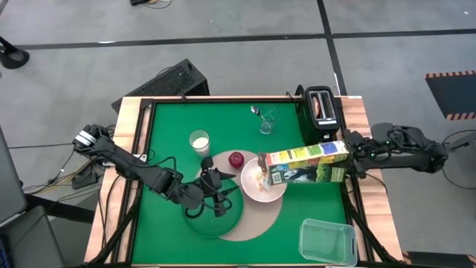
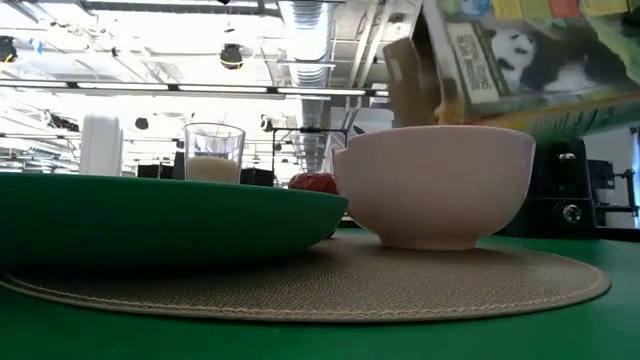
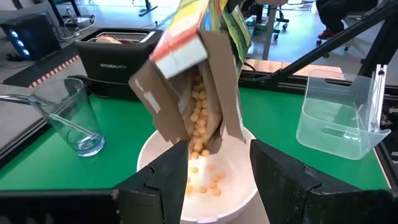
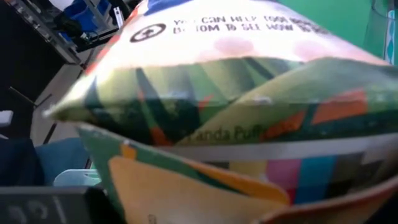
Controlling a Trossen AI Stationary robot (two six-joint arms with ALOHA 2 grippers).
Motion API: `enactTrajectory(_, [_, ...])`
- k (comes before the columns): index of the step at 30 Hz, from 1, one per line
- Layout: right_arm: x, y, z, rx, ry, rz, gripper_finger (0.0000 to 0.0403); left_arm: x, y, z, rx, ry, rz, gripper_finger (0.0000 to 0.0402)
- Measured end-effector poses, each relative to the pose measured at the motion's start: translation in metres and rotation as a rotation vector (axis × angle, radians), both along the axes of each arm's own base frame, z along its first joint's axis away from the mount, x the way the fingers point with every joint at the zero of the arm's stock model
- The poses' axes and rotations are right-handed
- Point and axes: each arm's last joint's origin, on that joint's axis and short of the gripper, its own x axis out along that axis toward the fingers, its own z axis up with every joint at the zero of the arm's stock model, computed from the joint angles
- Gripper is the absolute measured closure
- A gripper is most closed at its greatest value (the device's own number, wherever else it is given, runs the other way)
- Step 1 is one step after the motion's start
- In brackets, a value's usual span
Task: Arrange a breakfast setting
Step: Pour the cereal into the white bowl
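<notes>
My right gripper (image 1: 348,158) is shut on the colourful cereal box (image 1: 309,164), which lies tipped with its open end down over the white bowl (image 1: 260,187). Round cereal puffs (image 3: 199,124) fall from the box (image 3: 193,56) into the bowl (image 3: 205,186). The bowl stands on the round tan mat (image 1: 253,219), beside the dark-green plate (image 1: 212,221). My left gripper (image 1: 223,195) is open above the plate's right rim, pointing at the bowl; its fingers (image 3: 165,183) hold nothing. The clear glass (image 1: 266,120) stands at the far side with the metal spoon (image 3: 37,106) in it. My right gripper holds the cereal box by its closed end (image 1: 341,156), coming level from the table's right side. The box fills the right wrist view (image 4: 236,112) and hides the fingers. It is lifted clear, tilted, its open end (image 1: 266,170) lowest, above the bowl.
A black toaster (image 1: 322,108) stands at the far right. A clear plastic tub (image 1: 327,242) sits at the near right. A glass of milk (image 1: 199,141) and a small red fruit (image 1: 236,158) stand beyond the plate. The table has a flat wooden border.
</notes>
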Motion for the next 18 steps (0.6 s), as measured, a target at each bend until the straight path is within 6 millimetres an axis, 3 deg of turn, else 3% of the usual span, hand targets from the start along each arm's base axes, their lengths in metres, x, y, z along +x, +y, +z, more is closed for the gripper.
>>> enactTrajectory(12, [-0.0062,0.0002,0.007,0.008,0.005,-0.004,0.0157,0.0,0.0001,0.0,0.005,0.003,-0.004,0.024])
enactTrajectory(18, [0.0022,-0.0001,0.0073,0.001,0.043,-0.001,0.0158,0.0008,0.0019,0.0,0.004,0.003,0.003,0.024])
